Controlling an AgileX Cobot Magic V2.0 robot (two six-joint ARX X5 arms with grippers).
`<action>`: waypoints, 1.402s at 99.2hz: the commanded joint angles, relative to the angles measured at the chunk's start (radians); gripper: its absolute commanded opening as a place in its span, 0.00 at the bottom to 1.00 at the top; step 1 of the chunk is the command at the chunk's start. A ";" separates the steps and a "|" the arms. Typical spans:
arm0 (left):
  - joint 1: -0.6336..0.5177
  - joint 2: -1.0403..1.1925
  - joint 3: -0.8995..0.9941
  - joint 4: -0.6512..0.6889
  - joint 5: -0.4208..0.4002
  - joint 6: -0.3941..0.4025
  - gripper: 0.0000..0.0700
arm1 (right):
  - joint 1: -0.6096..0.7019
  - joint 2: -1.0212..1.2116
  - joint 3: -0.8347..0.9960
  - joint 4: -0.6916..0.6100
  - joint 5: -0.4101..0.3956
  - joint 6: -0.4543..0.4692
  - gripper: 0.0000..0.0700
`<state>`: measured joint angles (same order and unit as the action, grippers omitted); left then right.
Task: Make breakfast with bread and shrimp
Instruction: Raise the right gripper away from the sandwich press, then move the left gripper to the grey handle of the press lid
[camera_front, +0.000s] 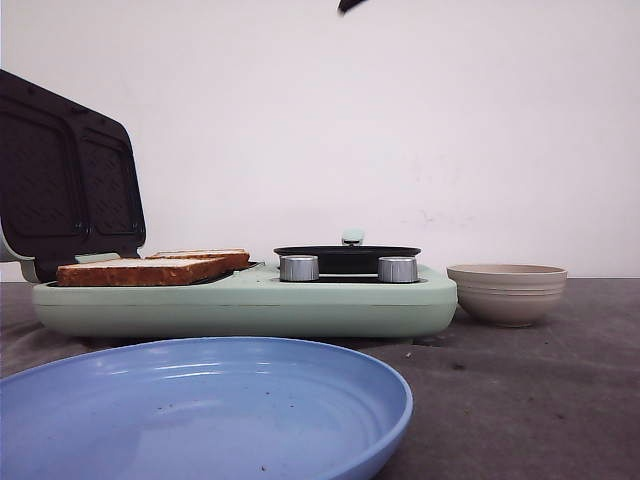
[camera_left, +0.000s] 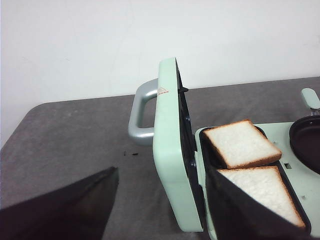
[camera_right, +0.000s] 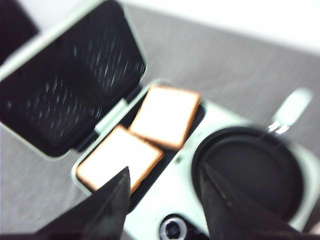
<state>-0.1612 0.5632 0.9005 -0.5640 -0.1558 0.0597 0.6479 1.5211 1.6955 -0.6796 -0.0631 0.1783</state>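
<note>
Two bread slices lie side by side on the grill plate of a mint-green breakfast maker (camera_front: 250, 305); in the front view one (camera_front: 140, 270) is nearer and one (camera_front: 205, 256) behind it. They also show in the left wrist view (camera_left: 242, 144) (camera_left: 265, 192) and the right wrist view (camera_right: 167, 115) (camera_right: 120, 157). My left gripper (camera_left: 160, 200) is open and empty, above the raised lid (camera_left: 167, 150). My right gripper (camera_right: 162, 200) is open and empty, above the maker between the bread and the black pan (camera_right: 255, 175). No shrimp is in view.
The lid (camera_front: 65, 180) stands open at the left. The pan (camera_front: 347, 257) sits on the maker's right half behind two metal knobs (camera_front: 299, 267). A beige bowl (camera_front: 507, 292) stands to its right, contents hidden. A blue plate (camera_front: 200, 410) lies at the front.
</note>
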 joint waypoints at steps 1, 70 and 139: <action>-0.001 0.004 0.007 0.011 0.003 -0.008 0.45 | 0.009 -0.022 0.029 -0.002 0.024 -0.039 0.38; -0.001 0.004 0.007 0.011 0.003 -0.010 0.45 | 0.009 -0.370 -0.252 0.021 0.196 -0.082 0.38; -0.001 0.004 0.008 0.009 0.003 -0.013 0.45 | 0.009 -0.957 -0.947 0.157 0.279 0.016 0.38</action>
<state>-0.1612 0.5632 0.9005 -0.5644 -0.1558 0.0566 0.6479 0.5846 0.7662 -0.5339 0.2119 0.1543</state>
